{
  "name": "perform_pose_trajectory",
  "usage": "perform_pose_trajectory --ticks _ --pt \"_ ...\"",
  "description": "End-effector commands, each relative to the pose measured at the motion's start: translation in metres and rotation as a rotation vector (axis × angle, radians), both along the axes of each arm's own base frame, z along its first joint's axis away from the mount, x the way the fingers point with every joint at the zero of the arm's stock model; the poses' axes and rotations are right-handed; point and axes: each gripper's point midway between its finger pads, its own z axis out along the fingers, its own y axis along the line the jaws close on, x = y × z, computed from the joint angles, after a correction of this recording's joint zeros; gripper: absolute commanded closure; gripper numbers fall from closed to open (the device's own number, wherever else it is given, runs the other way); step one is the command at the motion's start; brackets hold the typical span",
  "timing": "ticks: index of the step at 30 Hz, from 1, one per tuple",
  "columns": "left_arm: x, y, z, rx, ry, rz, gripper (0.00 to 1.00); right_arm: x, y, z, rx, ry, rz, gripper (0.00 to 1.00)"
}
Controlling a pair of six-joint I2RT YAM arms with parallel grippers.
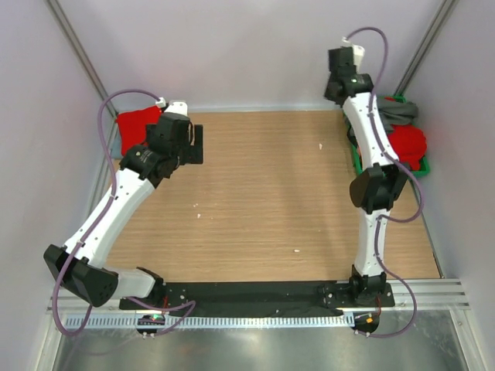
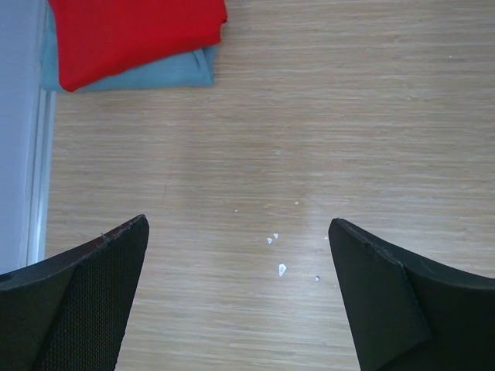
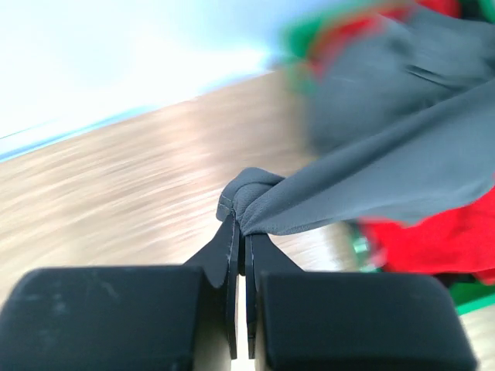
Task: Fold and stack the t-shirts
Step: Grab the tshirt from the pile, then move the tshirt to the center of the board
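Over in the far left corner of the table [image 1: 263, 193], a folded red t-shirt [image 2: 131, 35] lies on top of a folded pale blue t-shirt [image 2: 170, 73]. The two touch, and both sit tight against the wall. They look soft and limp, so a nudge would likely rumple the folds. The left gripper [image 2: 238, 224] hovers near that stack but clear of it. Its jaws are wide apart with nothing between them, and below it are only bare wood and a few white crumbs.

Further right, the charcoal t-shirt [image 3: 387, 170] looks thin, light and without any stiffness. Held at one spot it will probably sag, trail and twist rather than open flat. A smooth knit like this may also creep out of a narrow pinch. A shoulder seam or a hem corner, with a second hold on the matching corner, seems the better place to take it.

The right gripper [image 3: 240, 224] has its jaws pressed together on a bunched fold of that shirt. The cloth wads into a knot just above the fingertips. From there it stretches rightward to the green bin [image 1: 357, 158] at the table's right edge, where it drapes over a loose red t-shirt [image 3: 433, 239] and might drag it along. This view is blurred, so I cannot tell how much cloth sits inside the pinch.
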Motion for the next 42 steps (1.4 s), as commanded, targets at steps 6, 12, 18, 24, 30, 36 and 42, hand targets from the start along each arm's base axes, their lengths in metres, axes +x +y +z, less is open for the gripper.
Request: perform_pose_trajectory --ticks 6,12,18,24,30,36,42 --pt "0.004 0.031 0.005 0.056 -0.034 0.113 0.0 -0.132 0.104 0.165 0.093 -0.313 0.218 0.99" --pt "-0.002 0.034 0.008 0.036 -0.038 0.125 0.0 -0.192 0.094 0.032 0.153 -0.055 0.201 0.02" --pt "-0.035 0.013 -0.015 -0.103 0.061 0.056 0.0 -0.246 0.078 -0.044 0.227 0.049 0.118 0.0" --pt "-0.066 -0.03 -0.065 -0.307 0.136 -0.051 0.0 -0.274 0.078 -0.074 0.274 0.082 0.139 0.0" --pt "-0.056 -0.076 -0.102 -0.426 0.188 -0.095 0.03 -0.279 0.09 -0.1 0.292 0.164 0.199 0.0" --pt "-0.003 -0.114 -0.122 -0.421 0.197 -0.127 0.19 -0.285 0.095 -0.11 0.322 0.168 0.234 0.0" --pt "0.046 -0.154 -0.159 -0.403 0.272 -0.158 0.26 -0.287 0.09 -0.127 0.293 0.201 0.213 0.0"
